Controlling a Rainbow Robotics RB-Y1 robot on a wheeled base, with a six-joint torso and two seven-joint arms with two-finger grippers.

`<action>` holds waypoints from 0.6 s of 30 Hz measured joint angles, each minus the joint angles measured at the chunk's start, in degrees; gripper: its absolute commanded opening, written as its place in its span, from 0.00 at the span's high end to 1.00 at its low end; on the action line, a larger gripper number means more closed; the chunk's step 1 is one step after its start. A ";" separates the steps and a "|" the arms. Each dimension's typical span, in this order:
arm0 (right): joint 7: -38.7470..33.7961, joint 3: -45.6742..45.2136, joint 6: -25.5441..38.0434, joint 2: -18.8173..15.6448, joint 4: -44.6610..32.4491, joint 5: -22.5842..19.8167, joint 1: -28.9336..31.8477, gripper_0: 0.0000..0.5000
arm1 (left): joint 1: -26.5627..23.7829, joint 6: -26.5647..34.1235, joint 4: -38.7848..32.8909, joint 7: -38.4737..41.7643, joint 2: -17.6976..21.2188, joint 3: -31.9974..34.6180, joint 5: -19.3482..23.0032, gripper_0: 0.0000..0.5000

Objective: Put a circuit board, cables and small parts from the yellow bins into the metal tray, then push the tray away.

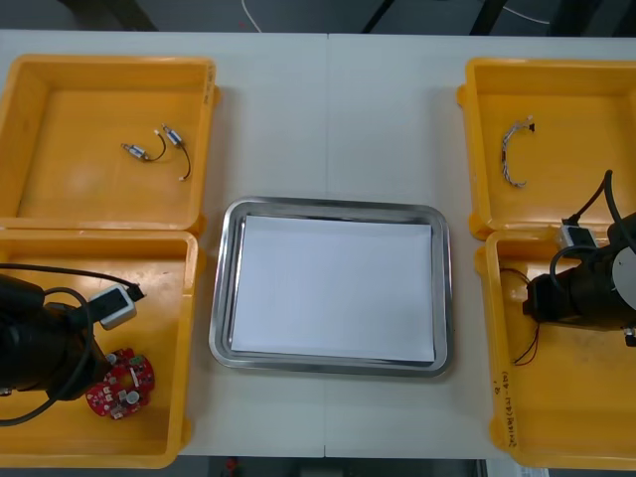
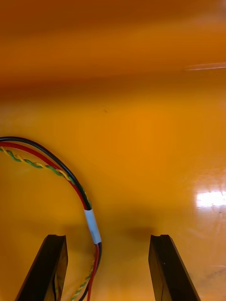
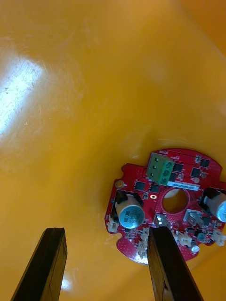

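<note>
A round red circuit board (image 3: 165, 207) lies on the floor of the near-left yellow bin (image 1: 185, 328). My left gripper (image 3: 106, 265) hangs open just above it, one finger (image 3: 172, 265) over the board's edge and the other over bare bin floor. In the front view the board (image 1: 120, 384) shows beside my left arm (image 1: 40, 348). My right gripper (image 2: 108, 270) is open low in the near-right yellow bin (image 1: 494, 328). A red, black and yellow cable (image 2: 92, 225) with a white sleeve runs between its fingers, nearer one of them. The metal tray (image 1: 221, 288) sits in the middle, white inside.
The far-left yellow bin (image 1: 204, 109) holds two small metal parts (image 1: 159, 147) with short wires. A twisted blue and white cable (image 1: 512, 156) lies in the far-right yellow bin (image 1: 469, 109). My right arm (image 1: 586, 288) reaches over the near-right bin's wall.
</note>
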 measured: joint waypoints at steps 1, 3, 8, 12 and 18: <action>0.00 0.00 -0.01 0.12 0.04 0.00 0.00 0.00 | -0.14 -0.46 0.34 0.00 0.00 -0.49 -0.27 0.00; 0.00 0.00 -0.15 0.26 0.06 0.11 0.00 0.00 | -0.39 -0.90 0.76 0.00 0.00 -1.22 -0.52 0.00; 0.00 0.00 -0.55 0.69 0.08 1.34 0.00 0.00 | -0.77 -0.98 0.84 0.00 -0.01 -1.75 -0.62 0.00; 0.00 0.00 -0.55 0.98 0.10 1.36 0.01 0.00 | -0.85 -1.13 0.87 0.00 -0.10 -2.10 -0.91 0.00; 0.00 0.00 -1.62 1.02 0.11 1.36 0.13 0.00 | -3.17 -1.79 1.79 0.00 -0.15 -5.40 -2.56 0.00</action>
